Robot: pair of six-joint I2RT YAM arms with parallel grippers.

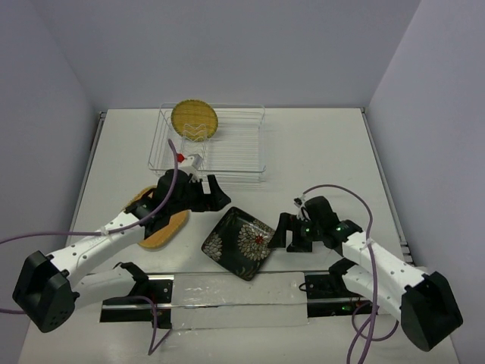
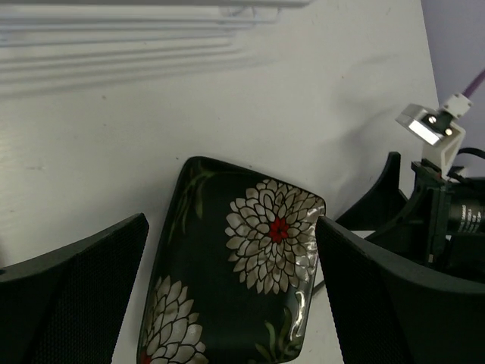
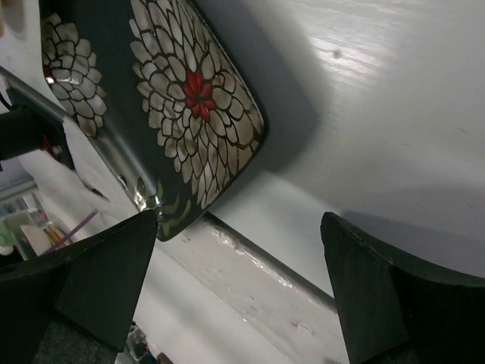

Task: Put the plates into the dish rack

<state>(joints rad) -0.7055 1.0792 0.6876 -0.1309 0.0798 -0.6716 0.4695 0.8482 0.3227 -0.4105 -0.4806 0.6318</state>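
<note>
Top external: yellow plate (image 1: 194, 120) in rack (image 1: 239, 155)

Three plates: one yellow plate (image 1: 195, 120) in the dish rack (image 1: 242, 163), one black flowered plate (image 1: 238, 243) and one tan bamboo plate (image 1: 163, 231) on the counter (image 1: 326, 152) near the dish rack. One dish rack. Two tools: left tool (image 1: 218, 191), right tool (image 1: 288, 236).

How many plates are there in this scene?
3. The yellow round plate stands in the dish rack at the back; the black flowered plate lies on the table between the two arms; the tan plate lies at left, partly under the left arm.
</note>
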